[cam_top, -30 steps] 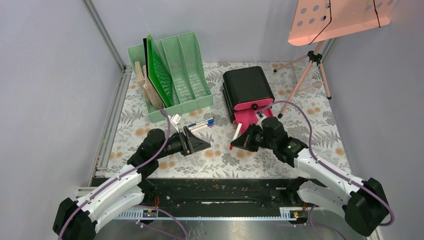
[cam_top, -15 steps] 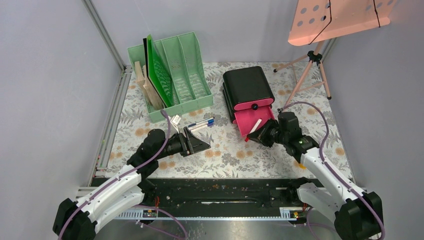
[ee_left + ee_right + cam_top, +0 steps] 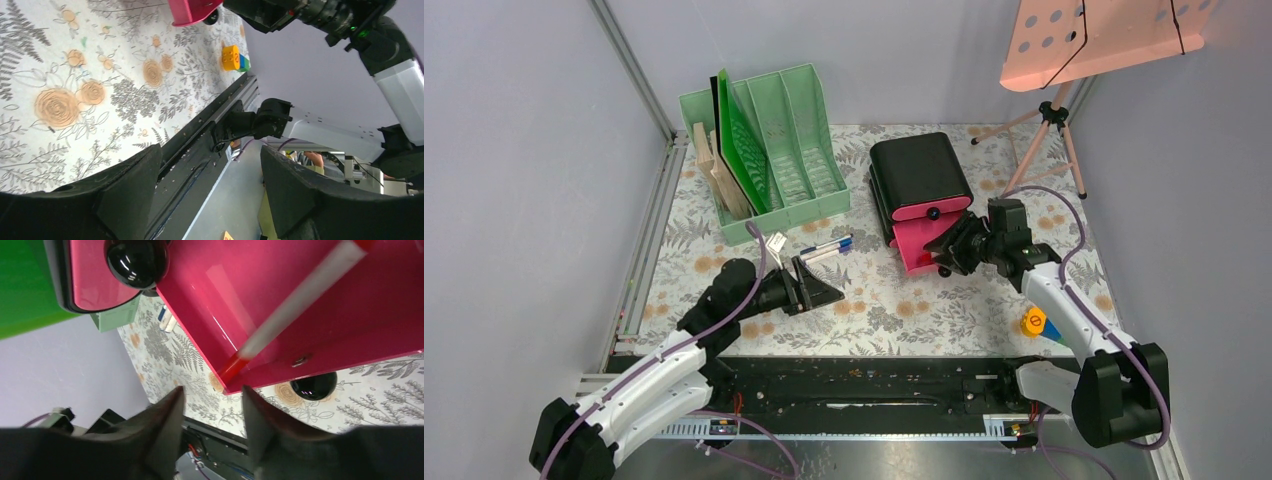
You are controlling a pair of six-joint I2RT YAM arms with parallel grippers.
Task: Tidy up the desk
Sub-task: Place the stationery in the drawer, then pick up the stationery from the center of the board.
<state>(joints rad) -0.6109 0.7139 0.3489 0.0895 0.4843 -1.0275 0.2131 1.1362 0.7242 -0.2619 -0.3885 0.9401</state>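
The desk [image 3: 874,315] is covered by a pale fern-and-flower cloth. My right gripper [image 3: 946,252] hovers open at the near end of the pulled-out pink drawer [image 3: 916,240] of the black drawer box [image 3: 919,168]. In the right wrist view a white pen with a red end [image 3: 295,300] lies loose inside the drawer [image 3: 350,330], beyond my open right gripper [image 3: 212,405]. My left gripper [image 3: 822,290] stands open and empty low over the cloth. Just behind it lie three pens [image 3: 827,247].
A mint-green file rack [image 3: 794,150] with boards and a green folder stands at the back left. A pink tripod stand [image 3: 1049,130] is at the back right. A yellow-and-blue block [image 3: 1034,323] sits by the right arm. A black rail [image 3: 874,385] runs along the near edge.
My right gripper carried the red-ended pen from the desk's middle to the pink drawer and opened; the pen now lies in the drawer. The left gripper opened slightly, staying put.
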